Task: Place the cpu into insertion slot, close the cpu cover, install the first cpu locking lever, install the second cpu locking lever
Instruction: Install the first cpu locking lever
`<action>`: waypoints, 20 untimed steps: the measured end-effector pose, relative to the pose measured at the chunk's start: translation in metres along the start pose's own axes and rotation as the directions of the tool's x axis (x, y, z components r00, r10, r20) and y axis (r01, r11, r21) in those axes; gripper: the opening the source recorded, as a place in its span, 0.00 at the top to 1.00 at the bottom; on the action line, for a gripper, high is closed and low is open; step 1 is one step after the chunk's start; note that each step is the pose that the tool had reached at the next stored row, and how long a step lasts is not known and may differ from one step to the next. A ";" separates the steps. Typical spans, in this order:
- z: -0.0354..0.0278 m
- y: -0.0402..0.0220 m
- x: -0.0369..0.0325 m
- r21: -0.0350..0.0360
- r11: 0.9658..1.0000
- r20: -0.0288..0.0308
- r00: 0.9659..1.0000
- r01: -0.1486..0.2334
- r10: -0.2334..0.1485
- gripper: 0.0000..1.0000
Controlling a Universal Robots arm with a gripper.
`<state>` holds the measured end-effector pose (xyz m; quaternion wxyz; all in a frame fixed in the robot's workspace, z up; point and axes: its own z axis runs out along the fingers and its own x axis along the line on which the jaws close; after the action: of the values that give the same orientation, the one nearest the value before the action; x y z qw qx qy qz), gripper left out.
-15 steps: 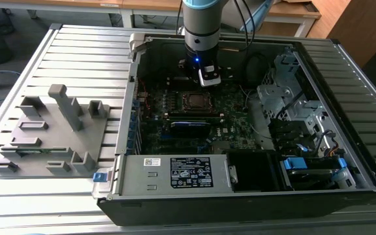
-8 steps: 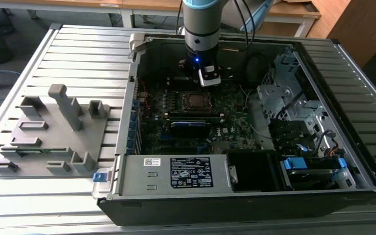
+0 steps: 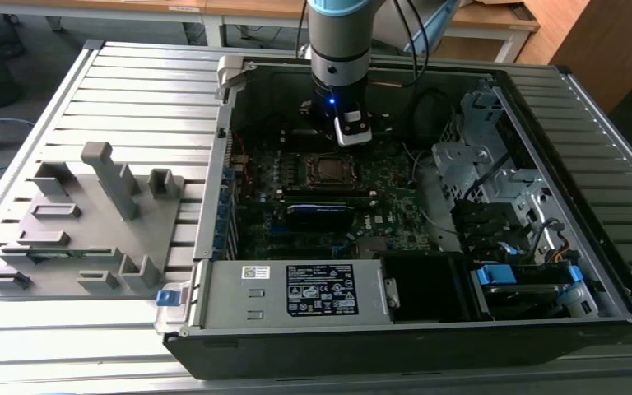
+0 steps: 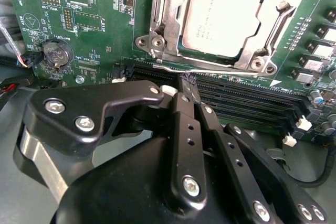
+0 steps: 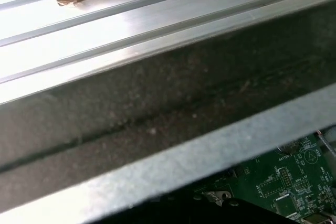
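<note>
Already cpu (image 4: 220, 17) w/ print under cpu cover (image 4: 166, 17)

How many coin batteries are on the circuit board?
1. The coin battery sits on the circuit board, apart from the processor. The claw hides part of it, so others may be hidden.

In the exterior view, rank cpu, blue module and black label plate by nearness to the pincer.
1. Silver-grey square cpu, just beside the pincer.
2. Blue rectangular module, midway between the other two.
3. Black rectangular label plate, lowest in the view.
</note>
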<state>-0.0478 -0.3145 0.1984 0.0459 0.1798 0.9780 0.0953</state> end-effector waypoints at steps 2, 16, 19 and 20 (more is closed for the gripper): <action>-0.0014 0.0003 -0.0001 0.000 1.000 0.000 1.000 0.000 0.000 0.89; -0.0132 0.0017 0.0018 -0.002 1.000 -0.001 1.000 0.000 0.000 0.89; -0.0158 0.0022 0.0019 -0.002 1.000 -0.001 1.000 0.000 0.000 0.89; -0.0167 0.0023 0.0020 -0.002 1.000 -0.001 1.000 0.000 0.000 0.89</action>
<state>-0.0509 -0.3145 0.2151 0.0457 0.1798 0.9779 0.0965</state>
